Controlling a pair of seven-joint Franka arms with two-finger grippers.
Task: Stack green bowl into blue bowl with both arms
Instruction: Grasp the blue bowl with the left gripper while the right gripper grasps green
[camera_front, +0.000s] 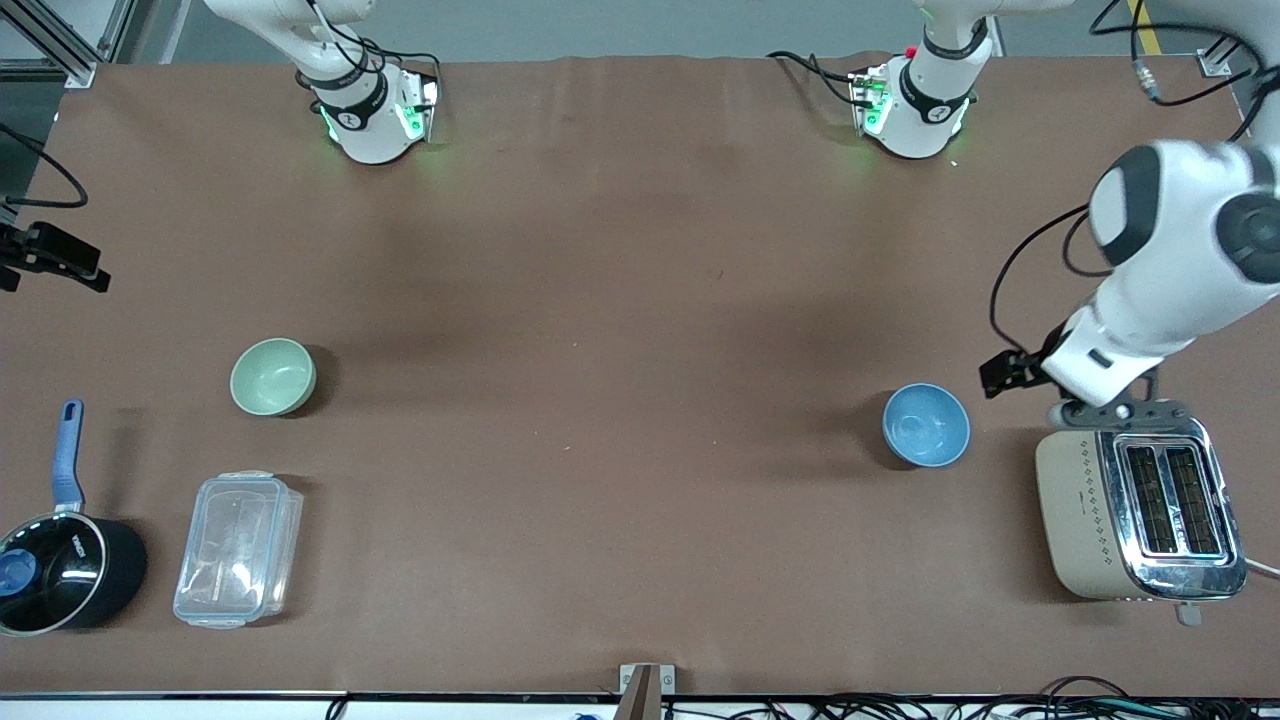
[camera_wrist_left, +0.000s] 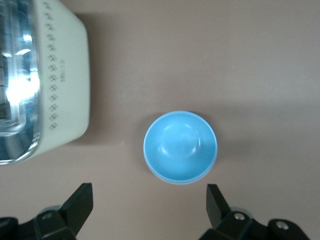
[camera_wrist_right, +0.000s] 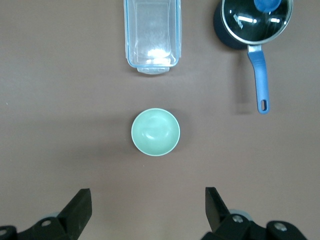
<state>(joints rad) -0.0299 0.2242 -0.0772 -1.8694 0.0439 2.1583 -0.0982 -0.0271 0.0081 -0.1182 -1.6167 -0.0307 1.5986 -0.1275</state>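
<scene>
The green bowl (camera_front: 273, 376) stands upright and empty on the brown table toward the right arm's end; it also shows in the right wrist view (camera_wrist_right: 155, 132). The blue bowl (camera_front: 926, 424) stands upright and empty toward the left arm's end, beside the toaster; it also shows in the left wrist view (camera_wrist_left: 180, 147). My left gripper (camera_wrist_left: 149, 197) is open and empty, over the bare table close to the blue bowl, apart from it. The left arm (camera_front: 1150, 300) hangs over the toaster's farther end. My right gripper (camera_wrist_right: 147, 200) is open and empty, high over the table near the green bowl.
A cream and chrome toaster (camera_front: 1140, 510) stands beside the blue bowl, at the left arm's end. A clear plastic lidded box (camera_front: 238, 548) and a black saucepan with a blue handle (camera_front: 60, 570) lie nearer the front camera than the green bowl. Bare brown table lies between the bowls.
</scene>
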